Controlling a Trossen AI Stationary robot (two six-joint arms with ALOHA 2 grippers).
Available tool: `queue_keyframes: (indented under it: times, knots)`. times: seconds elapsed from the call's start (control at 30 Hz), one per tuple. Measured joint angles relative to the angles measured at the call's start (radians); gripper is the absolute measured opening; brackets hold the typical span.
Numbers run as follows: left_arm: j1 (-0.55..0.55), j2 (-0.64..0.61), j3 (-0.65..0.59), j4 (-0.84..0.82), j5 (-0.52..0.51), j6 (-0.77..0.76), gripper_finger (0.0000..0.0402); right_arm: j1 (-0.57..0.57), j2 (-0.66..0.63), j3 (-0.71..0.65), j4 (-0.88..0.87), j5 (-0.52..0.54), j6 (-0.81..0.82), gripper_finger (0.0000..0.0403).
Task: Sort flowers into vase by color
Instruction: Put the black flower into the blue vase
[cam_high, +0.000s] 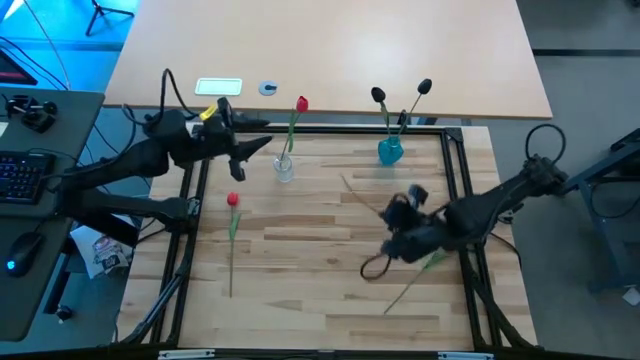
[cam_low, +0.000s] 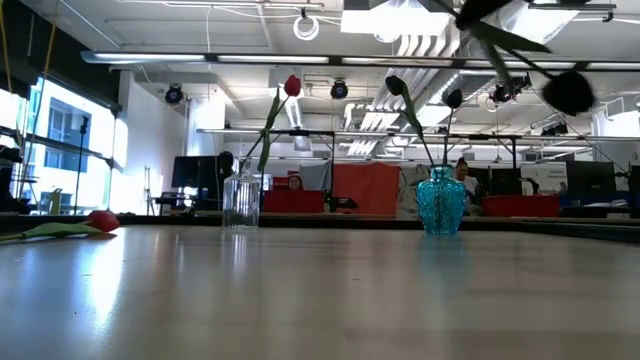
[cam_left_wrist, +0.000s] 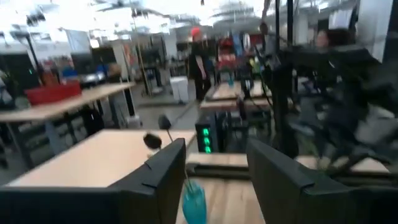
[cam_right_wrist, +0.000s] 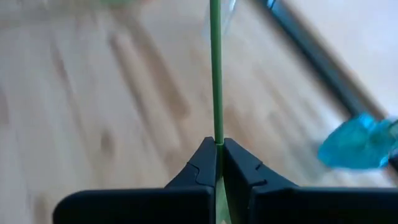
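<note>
A clear glass vase (cam_high: 285, 168) (cam_low: 240, 200) holds one red flower (cam_high: 302, 103). A blue vase (cam_high: 390, 150) (cam_low: 440, 203) holds two black flowers (cam_high: 378, 95). Another red flower (cam_high: 233, 200) (cam_low: 100, 220) lies flat on the table, stem toward the near edge. My left gripper (cam_high: 250, 148) (cam_left_wrist: 214, 180) hovers open just left of the clear vase. My right gripper (cam_high: 398, 218) (cam_right_wrist: 219, 144) is shut on a black flower's stem over the table's right half. Its dark head (cam_low: 570, 90) shows blurred, high up in the low view. My right gripper pinches the thin green stem (cam_right_wrist: 217, 134) between its two fingers. The stem runs along the fingers and sticks straight out past their tips. The flower is lifted clear of the table, and its leafy part (cam_high: 425, 265) trails toward the right.
A black metal frame (cam_high: 455, 170) borders the wooden work surface. A second tabletop (cam_high: 330, 50) lies beyond the far edge, with a small white card and a round tag on it. Bare wood lies between the lying red flower and my right arm.
</note>
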Motion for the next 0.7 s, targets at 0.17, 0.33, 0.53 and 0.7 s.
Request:
queue_keyframes:
  times: [0.17, 0.33, 0.53, 0.7]
  knots:
    - [-0.003, -0.025, 0.01, -0.088, 0.013, -0.037, 0.0192, -0.12, -0.047, 0.001, 0.319, 0.038, -0.26, 0.0]
    - [-0.01, 0.009, 0.01, -0.031, 0.137, -0.242, 0.0211, -0.233, -0.033, 0.001, 0.675, -0.154, -0.587, 0.0]
    - [-0.006, 0.068, 0.01, -0.034, 0.263, -0.616, 0.0214, -0.29, -0.002, 0.001, 0.864, -0.192, -1.016, 0.0]
    - [0.028, 0.088, 0.01, -0.034, 0.352, -1.059, 0.0214, -0.309, 0.029, 0.036, 0.891, -0.115, -1.274, 0.0]
